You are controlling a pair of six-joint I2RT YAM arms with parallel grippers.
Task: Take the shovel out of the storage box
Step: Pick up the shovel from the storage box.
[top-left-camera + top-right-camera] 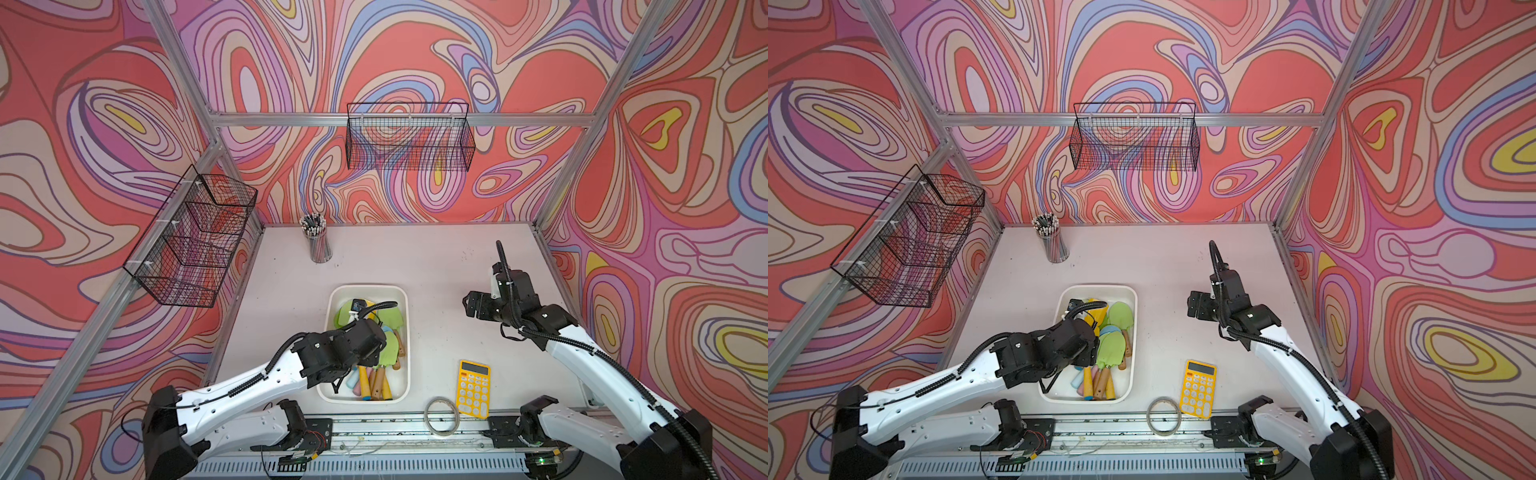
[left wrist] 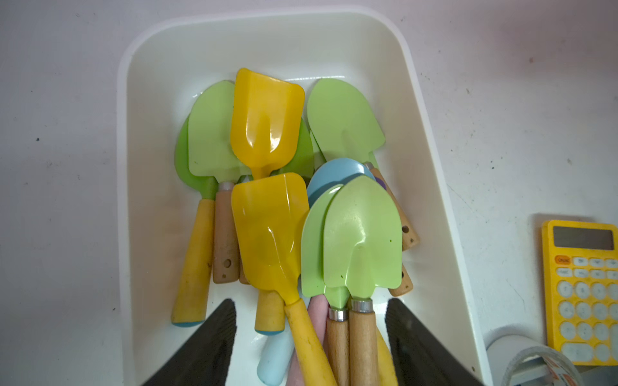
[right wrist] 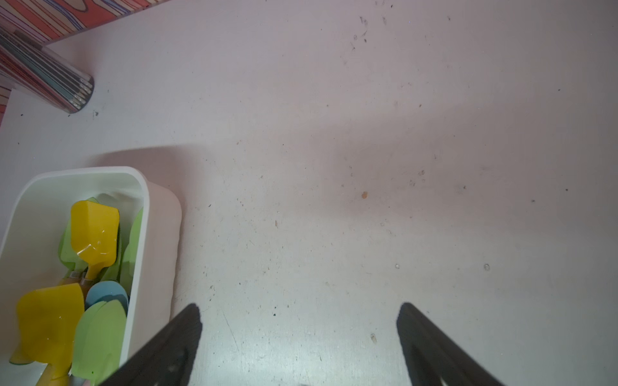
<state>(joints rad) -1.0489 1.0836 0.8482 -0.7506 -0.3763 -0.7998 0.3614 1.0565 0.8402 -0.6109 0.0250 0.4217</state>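
The white storage box sits at the table's front centre, full of several toy shovels with green, yellow and blue blades. My left arm's wrist hangs over it in both top views and hides the fingers. In the left wrist view my left gripper is above the box, open. Its fingers stand either side of a bunch of handles: the yellow shovel, two wood-handled green shovels and a pink handle. Neither finger touches them. My right gripper hovers open over bare table, right of the box.
A yellow calculator and a tape roll lie right of the box near the front rail. A cup of pencils stands at the back left. Black wire baskets hang on the back wall and the left wall.
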